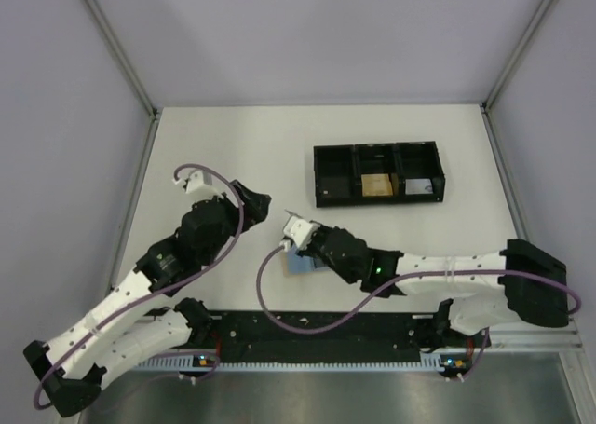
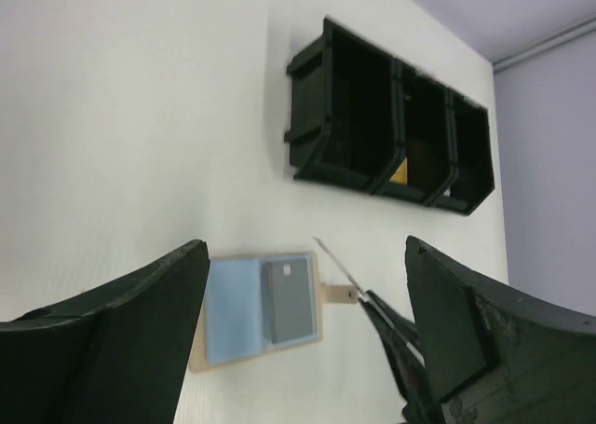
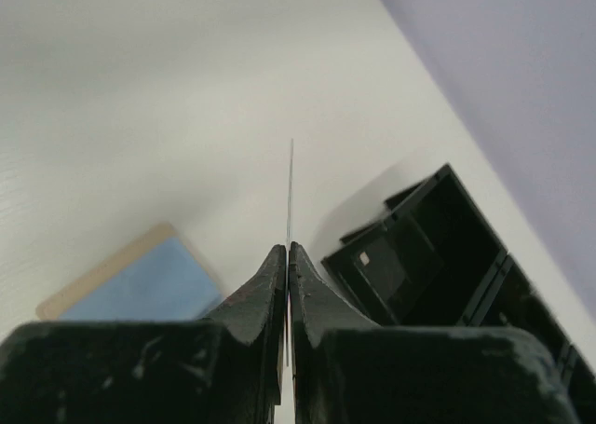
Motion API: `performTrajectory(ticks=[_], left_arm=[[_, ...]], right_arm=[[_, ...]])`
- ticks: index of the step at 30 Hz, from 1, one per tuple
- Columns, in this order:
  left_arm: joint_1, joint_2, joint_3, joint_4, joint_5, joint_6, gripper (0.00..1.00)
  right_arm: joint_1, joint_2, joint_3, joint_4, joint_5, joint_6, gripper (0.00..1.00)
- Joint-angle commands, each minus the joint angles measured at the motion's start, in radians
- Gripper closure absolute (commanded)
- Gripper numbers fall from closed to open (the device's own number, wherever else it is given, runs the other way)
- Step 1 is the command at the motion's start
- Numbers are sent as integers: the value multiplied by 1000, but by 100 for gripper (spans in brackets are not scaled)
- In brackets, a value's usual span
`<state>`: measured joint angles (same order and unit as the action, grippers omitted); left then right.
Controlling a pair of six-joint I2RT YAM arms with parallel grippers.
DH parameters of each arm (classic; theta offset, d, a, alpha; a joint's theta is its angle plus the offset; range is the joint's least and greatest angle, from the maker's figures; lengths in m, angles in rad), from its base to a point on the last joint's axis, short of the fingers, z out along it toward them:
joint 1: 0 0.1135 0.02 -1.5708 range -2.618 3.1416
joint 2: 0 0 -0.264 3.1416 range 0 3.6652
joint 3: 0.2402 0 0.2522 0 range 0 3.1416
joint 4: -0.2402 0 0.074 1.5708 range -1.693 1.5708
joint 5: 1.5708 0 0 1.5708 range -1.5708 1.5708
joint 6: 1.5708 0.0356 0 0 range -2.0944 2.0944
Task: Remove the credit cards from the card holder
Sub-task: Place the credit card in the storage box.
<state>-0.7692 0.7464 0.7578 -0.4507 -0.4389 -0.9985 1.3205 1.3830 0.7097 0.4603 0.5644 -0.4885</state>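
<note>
The card holder (image 2: 228, 314) lies open on the table, blue-grey inside with a tan border. One grey credit card (image 2: 290, 300) sits in its right panel. My right gripper (image 3: 288, 247) is shut on another credit card (image 3: 290, 186), seen edge-on as a thin line and held in the air behind the holder. In the top view the right gripper (image 1: 300, 230) hangs over the card holder (image 1: 298, 264) and hides most of it. My left gripper (image 2: 305, 249) is open with nothing between its fingers, raised to the left of the holder (image 1: 256, 203).
A black three-compartment tray (image 1: 321, 174) stands at the back right. An orange-tan block (image 1: 375, 184) lies in its middle compartment and a grey card (image 1: 416, 186) in its right one. Grey walls close in the table on three sides.
</note>
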Motion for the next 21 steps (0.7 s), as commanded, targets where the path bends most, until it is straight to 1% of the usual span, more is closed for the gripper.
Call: performTrajectory(ticks=[1,4,6,10,11,13,15,17,18,21], left_arm=[[15,-85,95,56,-61,419,8],[24,-105,124,61,-35,564,7],[36,-102,140,40,-24,607,5],[77,-70,135,26,101,685,2],[90,-59,126,26,123,696,2],[122,-42,85,43,176,713,2],[155,-36,49,72,259,713,2],[195,-39,44,70,334,715,2],[209,-44,46,69,342,722,2],[228,-77,44,64,304,755,1]], right_arm=[[-183,-162,69,-266,-257,261,100],[-367,-197,106,-401,-467,376,100],[-485,-191,137,-454,-613,428,100],[-682,-118,227,-560,-806,481,100],[-714,-96,247,-568,-839,519,100],[-779,-59,270,-571,-921,525,100],[-823,-18,304,-594,-943,534,100],[-859,23,333,-612,-949,539,100],[-874,49,350,-617,-969,547,100],[-902,141,405,-635,-1008,559,100]])
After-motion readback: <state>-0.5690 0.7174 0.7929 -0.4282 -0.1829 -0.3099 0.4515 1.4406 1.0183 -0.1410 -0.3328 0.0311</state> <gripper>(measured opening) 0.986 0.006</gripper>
